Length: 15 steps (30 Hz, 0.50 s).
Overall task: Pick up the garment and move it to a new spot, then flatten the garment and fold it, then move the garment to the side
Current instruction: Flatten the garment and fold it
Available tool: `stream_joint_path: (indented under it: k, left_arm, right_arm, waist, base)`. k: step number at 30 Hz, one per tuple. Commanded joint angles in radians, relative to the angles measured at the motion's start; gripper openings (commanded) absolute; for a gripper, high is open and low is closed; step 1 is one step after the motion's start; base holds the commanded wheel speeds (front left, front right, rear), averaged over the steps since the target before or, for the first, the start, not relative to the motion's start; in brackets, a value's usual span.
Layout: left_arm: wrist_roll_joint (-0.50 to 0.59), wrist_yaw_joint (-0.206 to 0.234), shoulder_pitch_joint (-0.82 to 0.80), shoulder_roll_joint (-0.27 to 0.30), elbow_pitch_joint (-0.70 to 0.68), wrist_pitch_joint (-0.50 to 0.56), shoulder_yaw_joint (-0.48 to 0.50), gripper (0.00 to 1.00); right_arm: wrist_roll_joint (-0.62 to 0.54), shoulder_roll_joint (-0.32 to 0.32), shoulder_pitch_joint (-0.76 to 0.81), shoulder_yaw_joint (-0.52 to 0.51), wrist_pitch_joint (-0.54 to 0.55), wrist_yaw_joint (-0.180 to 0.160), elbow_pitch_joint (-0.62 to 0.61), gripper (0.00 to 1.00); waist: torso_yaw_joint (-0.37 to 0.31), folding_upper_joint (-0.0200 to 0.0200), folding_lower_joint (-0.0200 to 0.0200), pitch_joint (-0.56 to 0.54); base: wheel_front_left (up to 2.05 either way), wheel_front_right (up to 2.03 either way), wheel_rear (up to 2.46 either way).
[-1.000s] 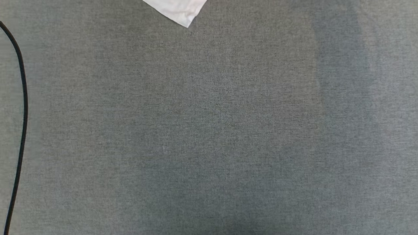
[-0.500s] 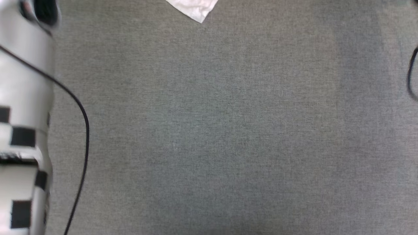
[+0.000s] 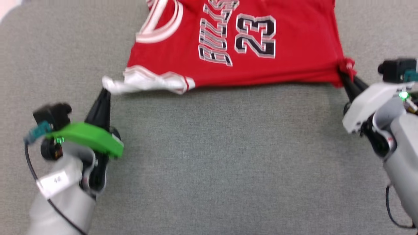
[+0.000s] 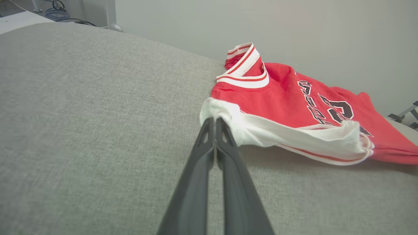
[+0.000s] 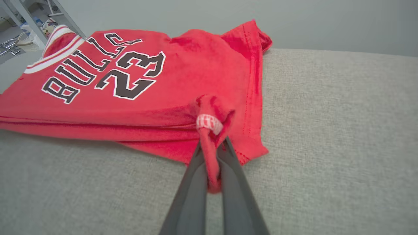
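The garment (image 3: pixel 235 39), a red jersey with "BULLS" and 23 in black, is stretched across the far part of the grey surface (image 3: pixel 209 156). My left gripper (image 3: pixel 105 88) is shut on the tip of its white sleeve (image 4: pixel 261 130), at the left of the head view. My right gripper (image 3: pixel 343 74) is shut on a bunched red corner of the hem (image 5: pixel 210 124) at the right. The near edge of the garment (image 5: pixel 114 85) runs taut between the two grips. Its far part is cut off by the top of the head view.
The grey fabric surface spreads wide in front of the garment and to both sides. A pale wall (image 4: pixel 261 26) rises behind it. Cables and a metal leg (image 4: pixel 109 14) stand beyond the surface's far left edge.
My arms have come down and drawn back, so the garment and both grippers have come into the picture. Earlier only a white sleeve tip showed at the top edge.
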Motion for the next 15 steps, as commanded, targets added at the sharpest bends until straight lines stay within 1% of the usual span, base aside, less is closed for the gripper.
stream_joint_path:
  k: [1, 3, 7, 12, 15]
  left_arm:
    - [-0.008, 0.026, 0.065, 0.024, -0.032, -0.006, 0.013, 0.0]
    - [-0.015, 0.058, 0.154, 0.032, -0.103, 0.001, 0.019, 0.0]
    - [-0.037, 0.127, 0.32, 0.041, -0.253, 0.046, 0.021, 0.0]
    - [-0.056, 0.229, 0.511, 0.061, -0.448, 0.107, 0.03, 0.0]
    - [-0.068, 0.273, 0.596, 0.067, -0.538, 0.147, 0.023, 0.0]
  right_arm:
    - [0.003, -0.021, 0.055, -0.014, -0.005, -0.002, -0.024, 0.0]
    - [0.002, -0.028, 0.132, -0.038, 0.0, -0.002, -0.069, 0.0]
    - [-0.027, -0.035, 0.289, -0.101, 0.032, -0.002, -0.173, 0.0]
    - [-0.083, -0.002, 0.499, -0.209, 0.109, -0.002, -0.338, 0.0]
    - [-0.106, 0.022, 0.616, -0.254, 0.175, -0.002, -0.448, 0.0]
  waist:
    - [-0.001, 0.0, 0.0001, -0.096]
    - [-0.001, 0.0, 0.0001, -0.131]
    - [0.0, 0.0, 0.0001, -0.187]
    - [-0.004, 0.0, 0.0001, -0.235]
    - [-0.002, 0.0, 0.0001, -0.25]
  base:
    - [0.0, 0.0, 0.0]
    - [0.0, 0.0, 0.0]
    - [0.0, 0.0, 0.0]
    - [0.0, 0.0, 0.0]
    - [0.0, 0.0, 0.0]
